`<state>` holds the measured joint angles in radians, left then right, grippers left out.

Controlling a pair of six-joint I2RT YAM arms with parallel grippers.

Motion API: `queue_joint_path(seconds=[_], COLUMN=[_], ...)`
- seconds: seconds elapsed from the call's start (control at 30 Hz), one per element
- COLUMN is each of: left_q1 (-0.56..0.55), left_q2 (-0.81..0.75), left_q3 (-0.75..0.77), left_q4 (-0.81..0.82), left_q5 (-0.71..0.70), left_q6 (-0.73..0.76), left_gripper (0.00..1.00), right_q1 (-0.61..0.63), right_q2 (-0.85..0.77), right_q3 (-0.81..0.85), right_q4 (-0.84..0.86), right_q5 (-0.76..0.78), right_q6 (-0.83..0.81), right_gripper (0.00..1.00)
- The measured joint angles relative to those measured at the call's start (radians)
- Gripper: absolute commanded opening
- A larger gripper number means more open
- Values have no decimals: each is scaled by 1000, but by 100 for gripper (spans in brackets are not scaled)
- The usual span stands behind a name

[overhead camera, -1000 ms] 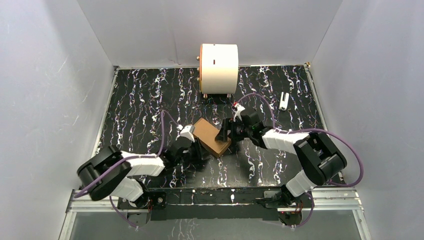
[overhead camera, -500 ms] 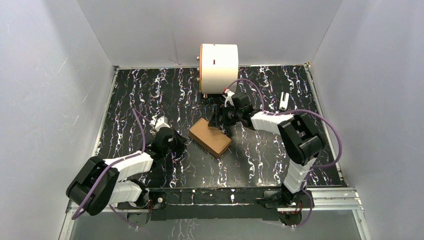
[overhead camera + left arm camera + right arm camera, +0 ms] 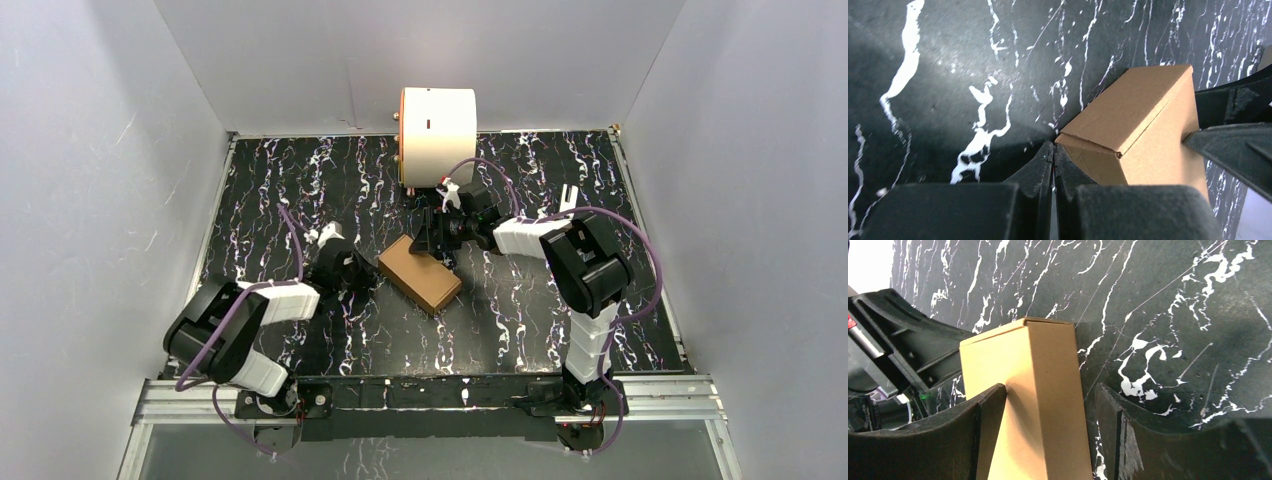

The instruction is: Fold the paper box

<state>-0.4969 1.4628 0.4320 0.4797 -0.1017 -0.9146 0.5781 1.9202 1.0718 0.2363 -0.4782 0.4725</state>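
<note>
The paper box (image 3: 420, 272) is a closed brown carton lying flat on the black marbled table (image 3: 280, 190). My left gripper (image 3: 366, 271) is shut and empty. Its tips (image 3: 1053, 150) sit at the table right beside the near corner of the box (image 3: 1143, 115). My right gripper (image 3: 430, 238) is at the box's far end and open, straddling the box (image 3: 1043, 390). One finger (image 3: 985, 410) rests against the box's broad face. The other finger (image 3: 1113, 415) stands a little off its narrow side.
A large white cylinder with an orange rim (image 3: 438, 135) stands at the back centre, just behind the right gripper. A small white object (image 3: 568, 200) lies at the back right. White walls close in the table on three sides.
The left gripper moved away from the box's left edge, drew back left, shut, then came back to its corner. The right gripper moved from the box's right side round to its far end.
</note>
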Motion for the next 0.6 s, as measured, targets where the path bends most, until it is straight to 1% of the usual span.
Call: queue_joint_path(seconds=[0.33, 0.5, 0.6], left_q1=[12, 16, 20], left_q2=[135, 167, 185], left_q3=[47, 61, 74], left_q4=[165, 207, 224], left_q5=[73, 88, 98], left_q6=[21, 68, 95], left_gripper=[0, 0, 0], right_q1=[14, 14, 14], right_q2=[2, 2, 2], right_q3=[-45, -56, -56], right_q4=[79, 99, 98], right_q5=[-38, -32, -26], right_q6=[56, 74, 76], right_gripper=[70, 66, 66])
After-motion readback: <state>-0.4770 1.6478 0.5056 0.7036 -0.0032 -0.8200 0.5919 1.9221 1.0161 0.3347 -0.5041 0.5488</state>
